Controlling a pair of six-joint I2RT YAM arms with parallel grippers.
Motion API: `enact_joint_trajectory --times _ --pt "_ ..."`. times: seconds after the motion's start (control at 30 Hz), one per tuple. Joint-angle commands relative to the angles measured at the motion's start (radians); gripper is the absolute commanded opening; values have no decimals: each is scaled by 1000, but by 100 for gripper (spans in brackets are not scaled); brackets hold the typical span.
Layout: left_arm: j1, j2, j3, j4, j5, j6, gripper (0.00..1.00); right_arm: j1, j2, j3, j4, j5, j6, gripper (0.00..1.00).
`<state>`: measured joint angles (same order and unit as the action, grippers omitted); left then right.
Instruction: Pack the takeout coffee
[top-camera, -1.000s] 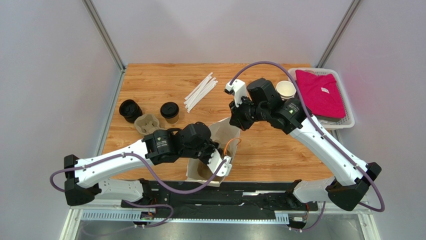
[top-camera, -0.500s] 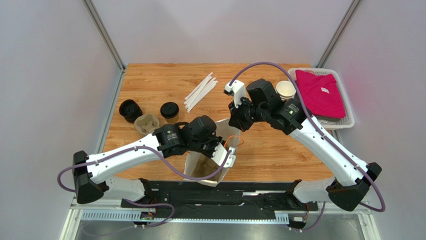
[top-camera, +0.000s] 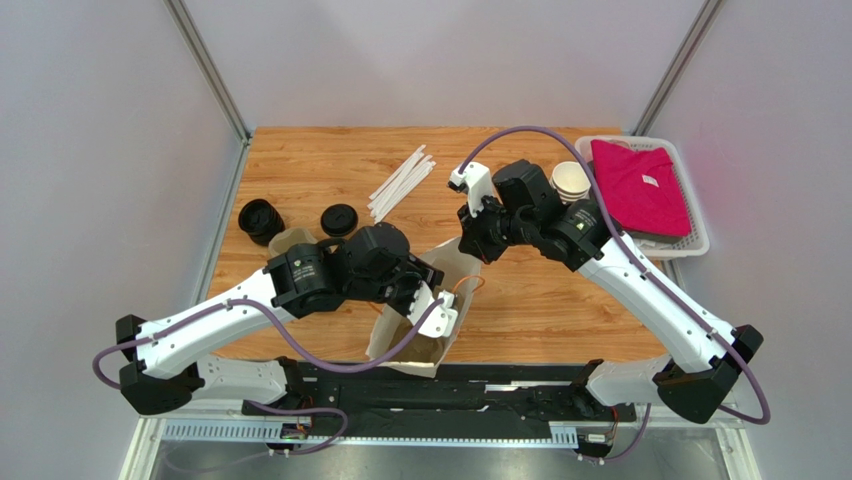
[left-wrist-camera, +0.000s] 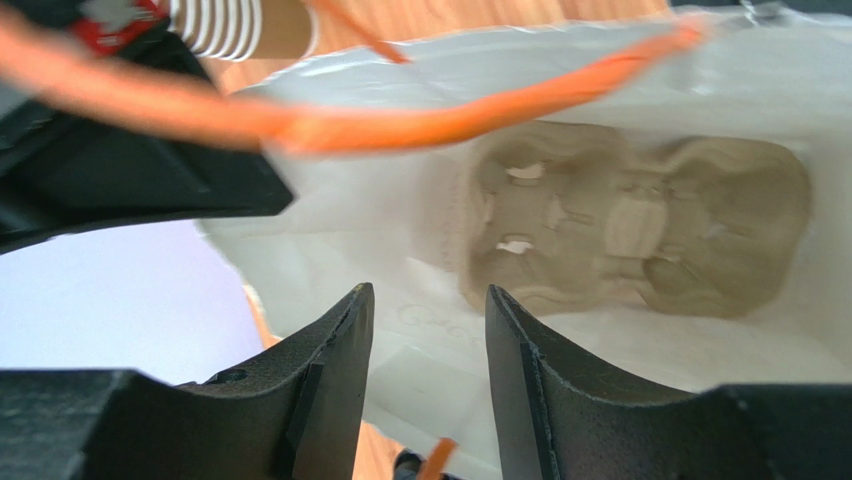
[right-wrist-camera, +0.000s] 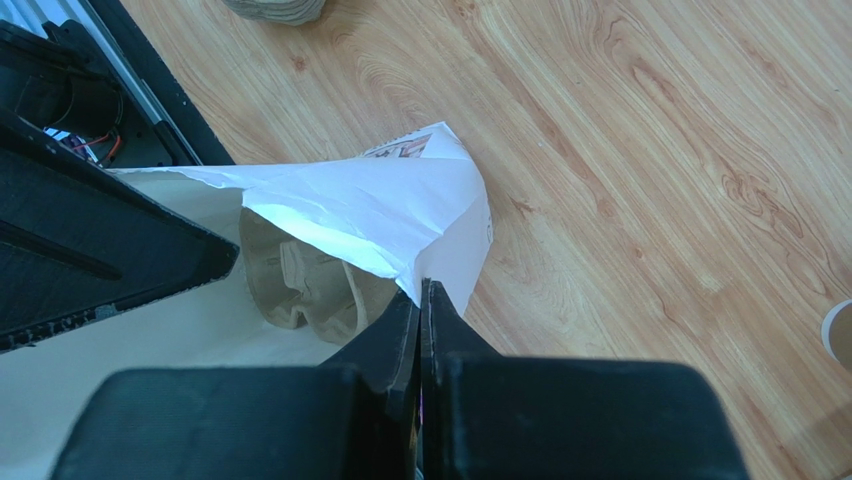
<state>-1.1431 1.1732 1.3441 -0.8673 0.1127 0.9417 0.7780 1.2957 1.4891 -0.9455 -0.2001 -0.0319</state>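
As the right fingers stand: the right gripper (right-wrist-camera: 419, 292) is pinched tight on the rim of the white paper bag (right-wrist-camera: 400, 205), lifting that edge, probably so the mouth gapes for loading.
Left fingers (left-wrist-camera: 330, 370): the 2 stand apart with nothing between them. The left gripper (left-wrist-camera: 428, 300) hovers just above the bag's mouth and points in, free to fetch a cup.
Below the left fingers: a pulp tray (left-wrist-camera: 640, 215) lies on the bag's floor with its wells bare. An orange handle (left-wrist-camera: 450, 120) arcs across beyond the fingertips.
Takeout coffee (top-camera: 339, 221): upright on the table, outside the bag, well apart from both pairs of fingers, past the left wrist. Not yet packed.
Farther out: paper straws (top-camera: 400, 180) lie beyond the right fingers, and a stack of lidless cups (top-camera: 570, 180) sits behind the right wrist.
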Motion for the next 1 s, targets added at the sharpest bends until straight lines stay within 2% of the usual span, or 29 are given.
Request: enact_joint_trajectory --times 0.0,0.33,0.6,0.97 --pt "-15 -27 -42 -68 45 9 54 6 0 13 48 5 -7 0" --pt "-24 126 -46 -27 39 -83 53 4 16 28 37 -4 9 0" --pt "-21 169 -167 74 7 -60 53 6 1 14 34 -19 13 0" --pt "9 305 -209 131 36 -49 57 6 -10 -9 34 -42 9 0"
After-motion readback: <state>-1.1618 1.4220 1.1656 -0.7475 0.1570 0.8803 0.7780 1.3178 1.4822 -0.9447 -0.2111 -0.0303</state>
